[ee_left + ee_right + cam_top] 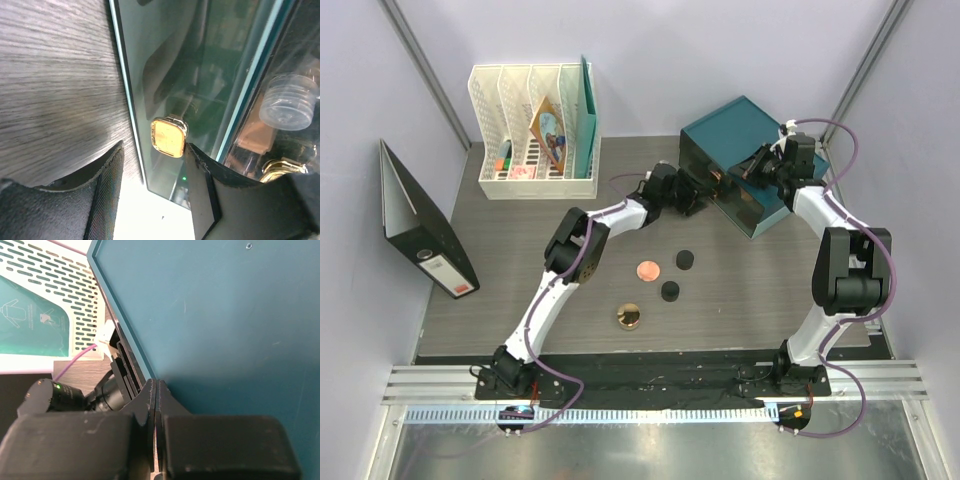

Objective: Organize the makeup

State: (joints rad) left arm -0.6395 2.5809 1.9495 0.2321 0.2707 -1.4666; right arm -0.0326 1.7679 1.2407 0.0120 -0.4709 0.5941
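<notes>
The compact (646,269) lies left of the pots (685,260), behind the jar (628,317).

Left arm (552,290) stretched far forward, left fingers (107,195) held apart, right arm (848,268) bent high at the elbow, right fingers (144,402) pressed together.

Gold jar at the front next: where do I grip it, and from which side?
Come from straight above and pinch across the round side wall of the gold jar. It stands upright and low, so a sideways approach would likely scrape the table. The nearest black pot stands clear of it, leaving room for both jaws.
</notes>
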